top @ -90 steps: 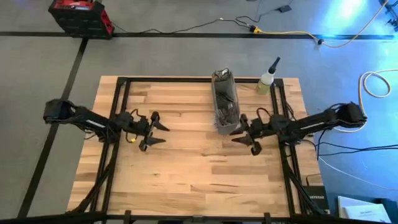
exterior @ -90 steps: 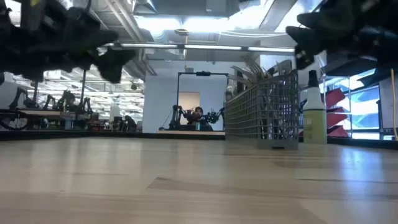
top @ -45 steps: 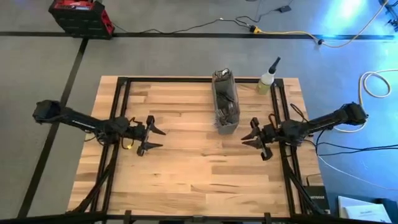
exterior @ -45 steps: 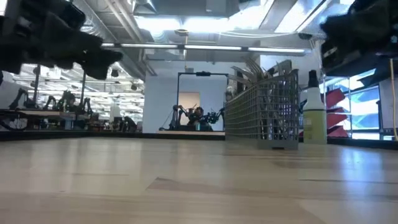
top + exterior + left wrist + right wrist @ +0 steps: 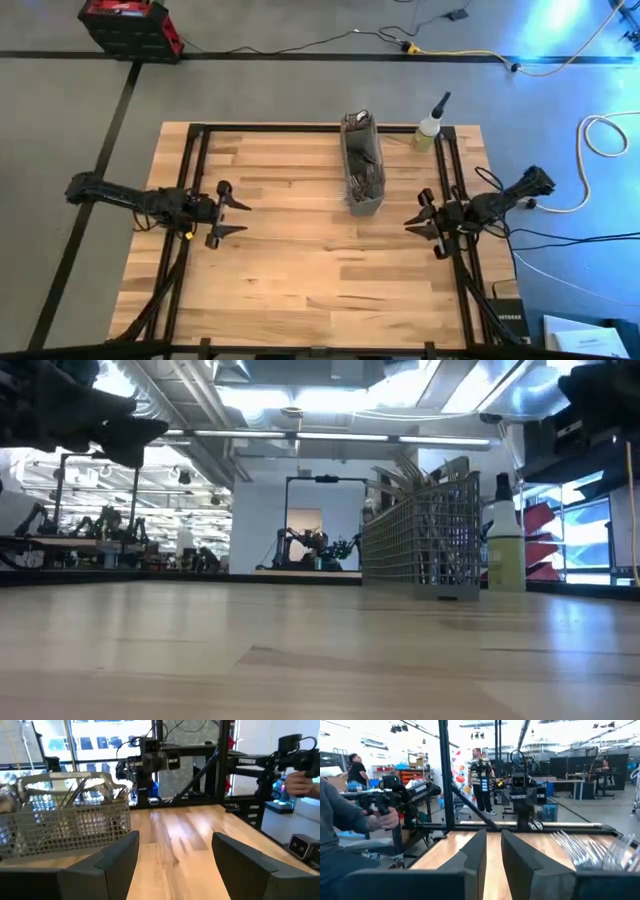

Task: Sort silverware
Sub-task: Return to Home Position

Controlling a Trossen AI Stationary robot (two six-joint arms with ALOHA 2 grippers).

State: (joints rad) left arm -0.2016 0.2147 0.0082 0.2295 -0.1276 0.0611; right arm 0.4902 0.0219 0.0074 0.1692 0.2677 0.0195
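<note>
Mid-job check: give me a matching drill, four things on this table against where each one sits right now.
Things:
1. left gripper
2. right gripper
3. mesh basket
4. squeeze bottle

Places, as the high view shows them:
A. top right corner of the table
B. top middle of the table, with silverware inside
C. over the table's left side, holding nothing
D. by the table's right edge, holding nothing

Pairs: 1-C; 2-D; 3-B; 4-A
</note>
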